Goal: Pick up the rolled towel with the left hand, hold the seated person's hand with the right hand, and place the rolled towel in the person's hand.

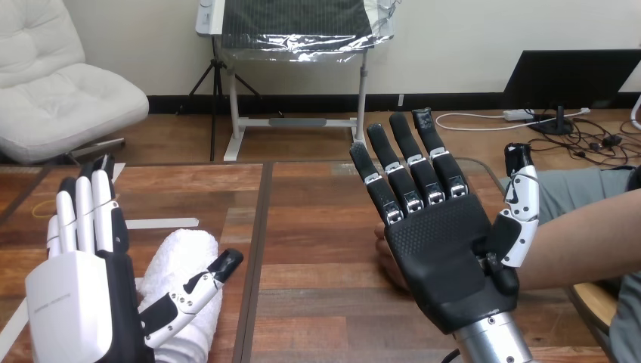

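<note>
A white rolled towel [178, 265] lies on the wooden table [317, 219] at the lower left. My left hand [87, 291] stands beside it on its left, fingers straight and pointing away, thumb stretched over the towel's near part. My right hand [446, 253] is raised at the right with its palm toward the camera, fingers straight and spread. The person's hand [387, 261] lies behind that palm, mostly hidden, and their forearm [582, 246] comes in from the right edge. I cannot tell whether my right hand touches it.
A strip of white tape [162, 223] lies on the table behind the towel. A dark seam [257, 249] runs down the tabletop between my two hands.
</note>
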